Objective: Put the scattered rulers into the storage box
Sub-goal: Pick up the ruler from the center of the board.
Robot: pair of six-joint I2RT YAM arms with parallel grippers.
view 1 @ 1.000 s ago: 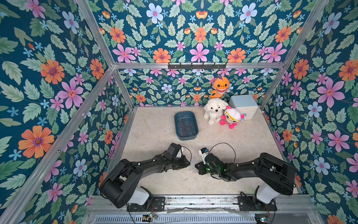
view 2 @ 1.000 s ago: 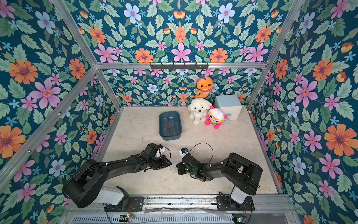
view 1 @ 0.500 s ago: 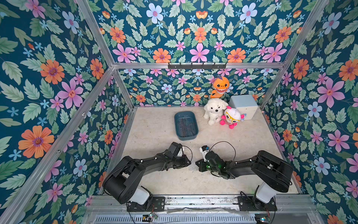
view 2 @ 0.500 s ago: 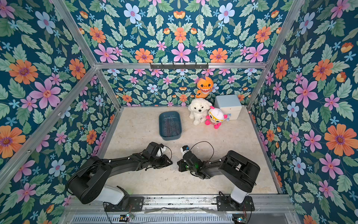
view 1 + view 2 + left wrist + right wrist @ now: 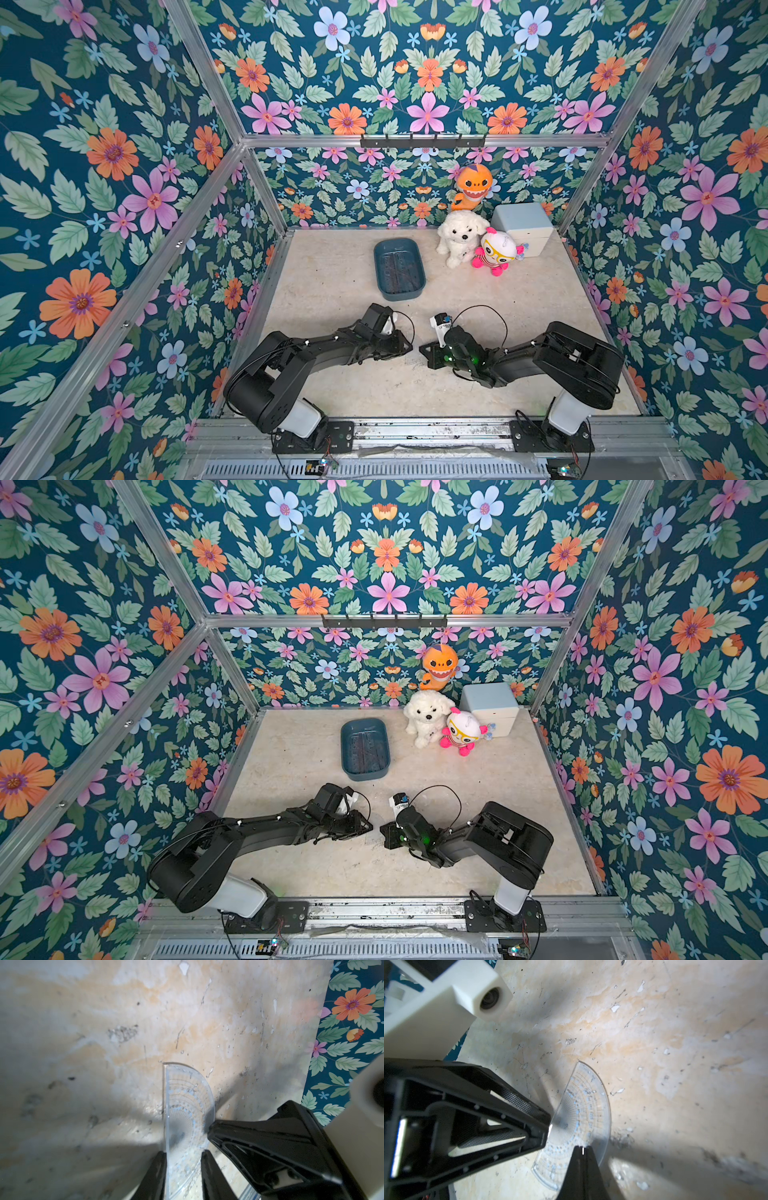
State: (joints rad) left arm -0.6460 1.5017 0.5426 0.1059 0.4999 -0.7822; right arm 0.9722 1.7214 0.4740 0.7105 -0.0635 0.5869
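Checking in from the remote station. Biggest thing on my screens is the blue floral-print wall [image 5: 124, 166] boxing in the cell, then the beige marbled tabletop [image 5: 519, 332].

The black left arm [image 5: 316, 353] and black right arm [image 5: 561, 361] both lie low across the near side, with their tips almost meeting in the middle. Further back sits the shallow dark teal plastic storage box [image 5: 405, 295], well apart from both arms. The pale blue cube-shaped container [image 5: 523, 228], white plush dog [image 5: 461, 237], orange plush dinosaur [image 5: 473, 183] and pink-and-white plush doll [image 5: 496, 253] are bunched in the back right corner.

In the left wrist view, the left claw [image 5: 184, 1152] has its fingers parted on either side of the clear semicircular plastic protractor [image 5: 187, 1095]. One finger is right at the straight edge and the other is by the curve. I can't tell if they're actually pressing on it.

The right claw [image 5: 581, 1149] is closed tight, with its tip on the curved rim. I can't make out whether it's pinching the plastic.

The protractor is down at the tabletop between the two claws, nowhere near the box.
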